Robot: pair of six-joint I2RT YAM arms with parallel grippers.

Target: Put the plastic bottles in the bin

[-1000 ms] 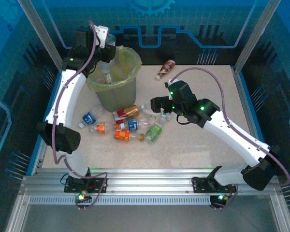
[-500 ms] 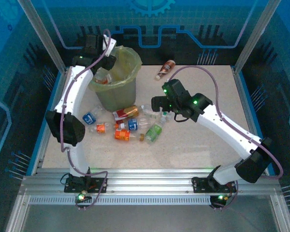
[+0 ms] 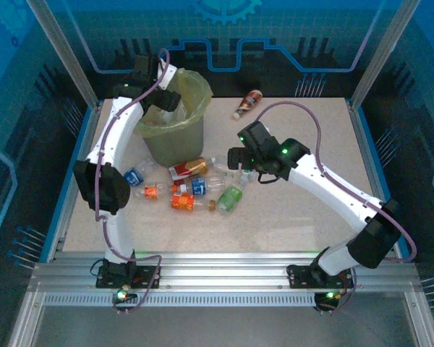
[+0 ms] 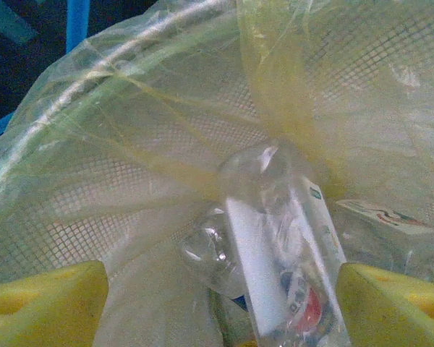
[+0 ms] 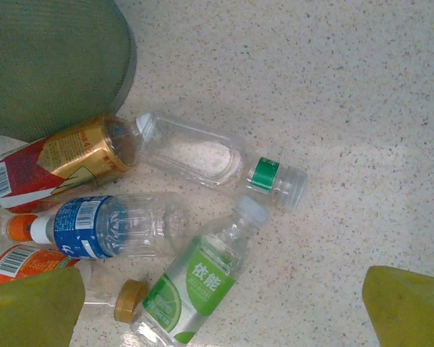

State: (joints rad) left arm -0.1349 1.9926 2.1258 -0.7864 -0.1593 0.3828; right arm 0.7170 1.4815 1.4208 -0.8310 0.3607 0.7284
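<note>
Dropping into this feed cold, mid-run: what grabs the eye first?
The yellow-green bin at the table's far left, with the open left gripper over its mouth and a dropped bottle lying inside beneath it. Next, the heap of bottles just in front of the bin, with the open right gripper hovering at its right end. A stray bottle lies alone near the far edge.

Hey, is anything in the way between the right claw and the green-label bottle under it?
Nothing visible. The right claw hangs open above the green-label bottle. The blue-label bottle and the clear bottle lie beside it, not on top.
</note>
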